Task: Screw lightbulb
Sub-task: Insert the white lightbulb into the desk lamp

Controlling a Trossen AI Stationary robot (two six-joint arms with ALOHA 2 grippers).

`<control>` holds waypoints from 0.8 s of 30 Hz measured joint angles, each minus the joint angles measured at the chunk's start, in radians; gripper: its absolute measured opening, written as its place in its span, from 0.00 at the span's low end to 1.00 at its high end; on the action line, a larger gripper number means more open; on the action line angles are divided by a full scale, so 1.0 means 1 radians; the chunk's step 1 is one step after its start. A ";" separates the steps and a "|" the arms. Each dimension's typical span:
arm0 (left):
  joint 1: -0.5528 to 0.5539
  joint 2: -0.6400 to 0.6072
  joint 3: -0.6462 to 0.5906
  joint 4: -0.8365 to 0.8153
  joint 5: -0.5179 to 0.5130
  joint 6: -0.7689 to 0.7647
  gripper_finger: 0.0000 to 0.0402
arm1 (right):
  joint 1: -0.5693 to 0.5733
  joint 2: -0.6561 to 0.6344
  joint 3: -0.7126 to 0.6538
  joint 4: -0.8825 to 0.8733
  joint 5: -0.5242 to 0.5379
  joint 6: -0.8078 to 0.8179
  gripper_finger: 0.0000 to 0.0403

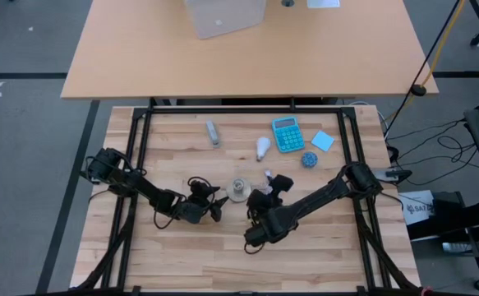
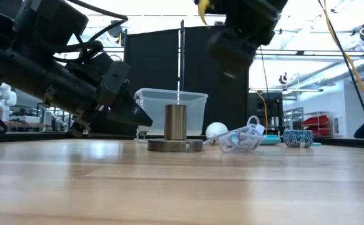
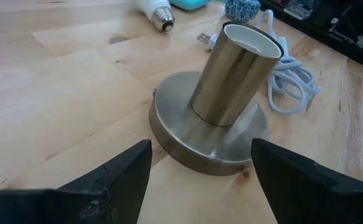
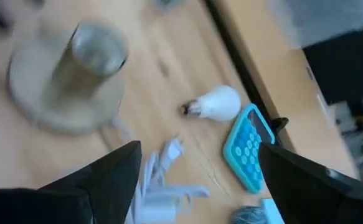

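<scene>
Though blurred, lightbulb [image 4: 217, 104] lies free — screw end dim.

the left gripper [image 3: 200, 171] is seen with its two dark fingers [image 3: 116, 180] spread apart, nothing between them. just ahead, a metal socket base [image 3: 215, 118] is placed upright on the wooden table [image 3: 56, 106]. a white coiled cable [image 3: 290, 87] is laid beside it. farther off, the lightbulb [image 3: 153, 9] is lying on its side, near a small patterned ball [image 3: 242, 9].
</scene>
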 joint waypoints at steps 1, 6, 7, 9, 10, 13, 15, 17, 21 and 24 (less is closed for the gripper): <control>0.000 0.000 0.000 0.000 0.003 0.000 0.70 | 0.000 -0.002 0.000 0.001 0.029 0.053 0.78; 0.000 0.000 0.000 0.001 0.004 0.007 0.70 | -0.017 -0.024 0.000 0.119 0.092 0.121 0.78; 0.000 0.000 0.000 0.001 0.004 0.013 0.70 | -0.028 -0.028 0.000 0.170 0.089 0.083 0.78; 0.001 0.000 0.000 0.007 0.004 0.023 0.70 | -0.052 -0.035 0.000 0.302 0.064 -0.031 0.78; 0.001 0.000 0.000 0.014 0.004 0.024 0.70 | -0.066 -0.038 0.000 0.383 0.039 -0.106 0.78; 0.004 0.000 0.000 0.033 0.005 0.036 0.70 | -0.113 -0.043 0.000 0.674 -0.086 -0.365 0.78; 0.006 0.000 0.000 0.055 0.011 0.051 0.70 | -0.146 -0.043 0.000 0.865 -0.184 -0.518 0.78; 0.006 -0.001 0.000 0.065 0.010 0.052 0.70 | -0.186 -0.043 0.014 0.966 -0.256 -0.602 0.78; 0.005 -0.001 0.000 0.071 0.000 0.052 0.70 | -0.290 -0.045 0.120 0.822 -0.295 -0.611 0.78; 0.005 -0.012 0.000 0.073 -0.017 0.055 0.70 | -0.372 -0.045 0.207 0.658 -0.278 -0.597 0.78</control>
